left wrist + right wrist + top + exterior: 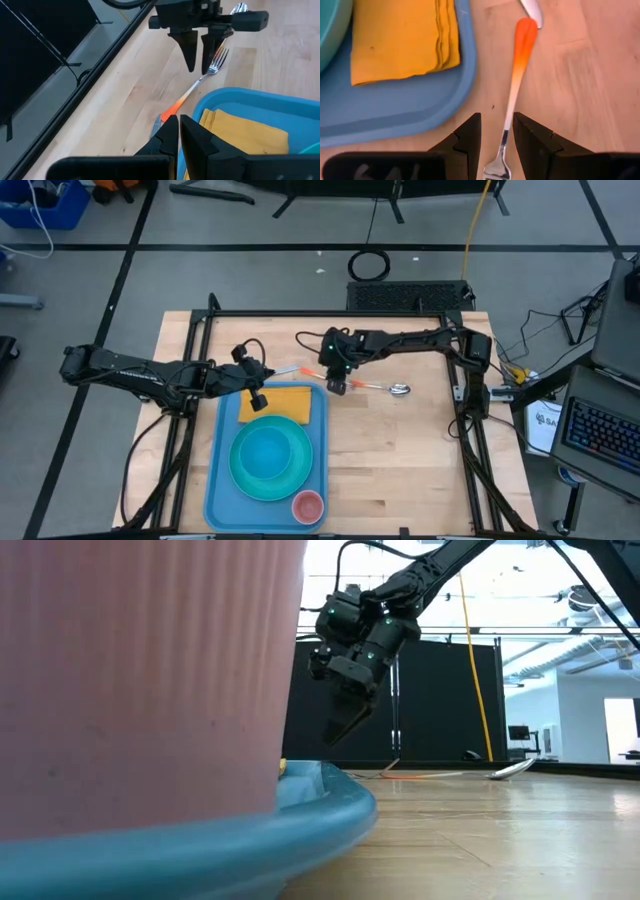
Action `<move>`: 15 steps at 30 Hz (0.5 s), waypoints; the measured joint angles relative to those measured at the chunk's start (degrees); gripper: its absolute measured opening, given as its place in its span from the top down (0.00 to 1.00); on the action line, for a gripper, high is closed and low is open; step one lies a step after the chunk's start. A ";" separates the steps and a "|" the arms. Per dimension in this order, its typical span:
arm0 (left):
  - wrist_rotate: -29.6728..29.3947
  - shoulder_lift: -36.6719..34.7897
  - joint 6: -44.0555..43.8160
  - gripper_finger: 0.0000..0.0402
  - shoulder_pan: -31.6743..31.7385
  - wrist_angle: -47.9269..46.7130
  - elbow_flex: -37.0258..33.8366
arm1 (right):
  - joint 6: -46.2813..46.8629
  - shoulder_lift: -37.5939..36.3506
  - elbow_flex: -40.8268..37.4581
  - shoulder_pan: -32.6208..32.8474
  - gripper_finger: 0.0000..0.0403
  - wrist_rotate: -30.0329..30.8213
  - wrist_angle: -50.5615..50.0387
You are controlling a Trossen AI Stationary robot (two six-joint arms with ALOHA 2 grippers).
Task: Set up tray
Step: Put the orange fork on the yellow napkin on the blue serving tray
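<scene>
The light-blue tray (222, 480) lies at the table's near side, left of the middle. It holds a folded yellow napkin (280, 402), a turquoise plate (270, 458) and a pink cup (307, 506). A fork with an orange handle (520, 45) lies flat on the wood just off the tray's far right corner. My right gripper (497, 135) is open and hangs above the fork's thin neck (507, 117), one finger on either side, clear of it; the low view shows its tips (338, 732) above the table. My left gripper (179, 131) is shut over the tray's far edge, near the napkin.
A spoon (398, 389) with an orange handle lies on the table right of the fork. A silver utensil tip (532, 10) lies beyond the fork's handle end. Black frame rails (330, 312) run along the table's far and side edges. Bare wood shows right of the tray.
</scene>
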 joint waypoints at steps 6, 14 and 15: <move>-0.01 0.01 0.00 0.95 0.00 0.04 0.00 | 0.04 1.00 -0.03 -0.01 0.75 -0.09 -2.00; 0.01 0.01 -0.02 0.95 -0.01 0.14 0.00 | 0.17 0.96 -0.11 0.31 0.75 -0.17 -2.11; -0.01 -0.01 -0.02 0.95 0.00 0.14 0.00 | 0.15 1.10 -0.12 0.32 0.75 -0.17 -2.10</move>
